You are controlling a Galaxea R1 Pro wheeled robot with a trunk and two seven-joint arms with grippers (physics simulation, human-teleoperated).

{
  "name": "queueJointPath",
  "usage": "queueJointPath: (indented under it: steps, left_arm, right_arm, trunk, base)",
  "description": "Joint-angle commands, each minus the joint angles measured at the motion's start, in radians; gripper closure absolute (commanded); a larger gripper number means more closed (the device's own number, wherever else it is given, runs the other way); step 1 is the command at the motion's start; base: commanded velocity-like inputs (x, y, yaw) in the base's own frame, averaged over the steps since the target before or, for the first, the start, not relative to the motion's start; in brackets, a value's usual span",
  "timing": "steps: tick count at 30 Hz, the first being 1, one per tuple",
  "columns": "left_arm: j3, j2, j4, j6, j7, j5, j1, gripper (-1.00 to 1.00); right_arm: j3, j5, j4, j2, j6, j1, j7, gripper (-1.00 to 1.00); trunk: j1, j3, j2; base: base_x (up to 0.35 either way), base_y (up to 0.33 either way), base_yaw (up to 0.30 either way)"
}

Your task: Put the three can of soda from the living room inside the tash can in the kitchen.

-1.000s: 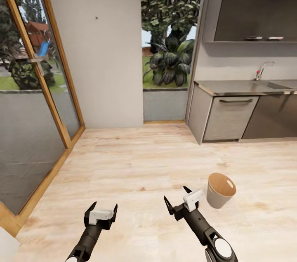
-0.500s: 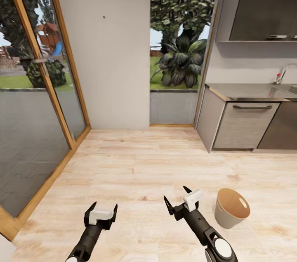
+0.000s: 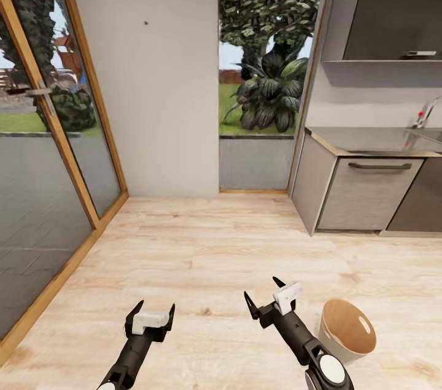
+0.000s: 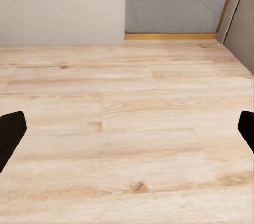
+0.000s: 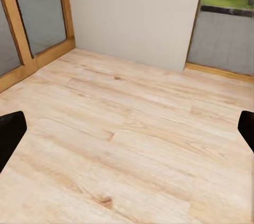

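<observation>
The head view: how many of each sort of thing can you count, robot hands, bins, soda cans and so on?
Robot hands: 2, the left hand and the right hand, both open and holding nothing
Bins: 1, the trash can on the wooden floor
Soda cans: 0 in sight
Drawer fronts: 1
Total: 4

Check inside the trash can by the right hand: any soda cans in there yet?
The trash can tilts its opening toward the camera. Its brown inner wall shows, with one pale oval on it and no can. The bottom is hidden behind the near rim, so cans lying there cannot be ruled out.

Bright, even daylight — soft render (edges slightly stretched).
</observation>
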Motion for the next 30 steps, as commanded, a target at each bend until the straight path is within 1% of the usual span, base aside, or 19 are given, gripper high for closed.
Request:
queueJointPath:
  steps: [1, 20, 30]
  left_arm:
    - [0.0, 0.0, 0.0, 0.0, 0.0, 0.0, 0.0, -1.0]
    - [0.0, 0.0, 0.0, 0.0, 0.0, 0.001, 0.001, -1.0]
    - [0.0, 0.0, 0.0, 0.0, 0.001, 0.001, 0.001, -1.0]
  right_arm:
    - [0.0, 0.0, 0.0, 0.0, 0.0, 0.0, 0.0, -1.0]
    - [0.0, 0.002, 0.0, 0.0, 0.0, 0.0, 0.0, -1.0]
    - [-0.009, 0.0, -0.002, -0.001, 0.009, 0.001, 0.001, -1.0]
  trunk:
    - [0.0, 0.0, 0.0]
    - [0.0, 0.0, 0.0]
    - [0.0, 0.0, 0.0]
  base:
    - [0.268, -0.176, 0.001]
    - [0.252, -0.189, 0.0]
    - [0.231, -0.203, 0.0]
